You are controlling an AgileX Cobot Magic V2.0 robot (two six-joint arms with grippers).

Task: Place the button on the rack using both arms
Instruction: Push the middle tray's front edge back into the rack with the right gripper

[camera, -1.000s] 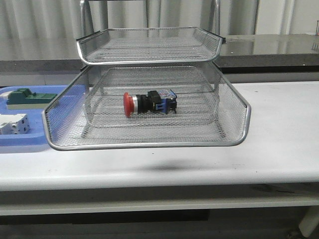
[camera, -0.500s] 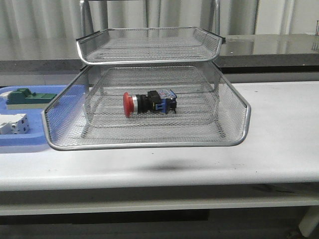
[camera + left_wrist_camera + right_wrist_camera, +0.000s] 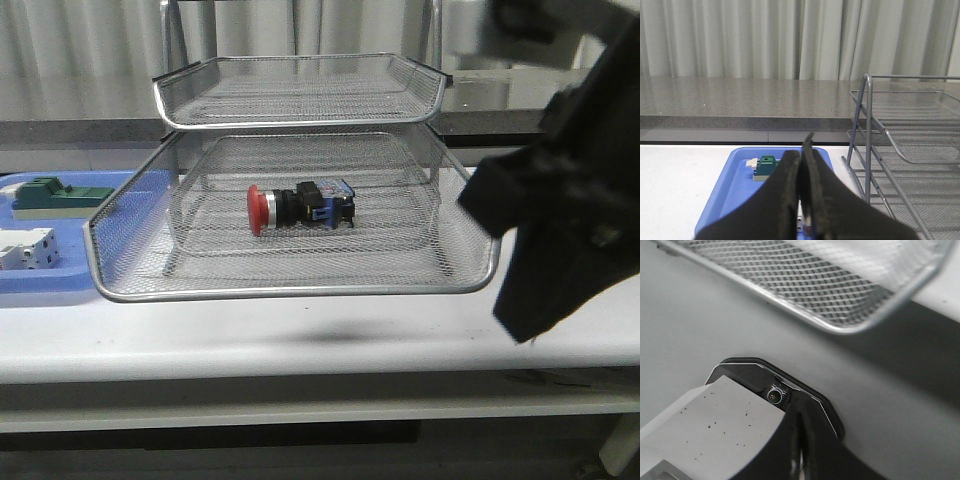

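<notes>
In the pulled-out middle tray of the rack [image 3: 300,290], the button [image 3: 300,208] is seen lying on its side. Both the left hand [image 3: 801,200] and right hand [image 3: 799,450] are pressed closed and empty. Placement is judged done; next, the tray likely needs pushing in.

My matte black, curved, tapered fingers [image 3: 790,200], one small silver screw [image 3: 776,395], blurred black right arm [image 3: 570,230].
</notes>
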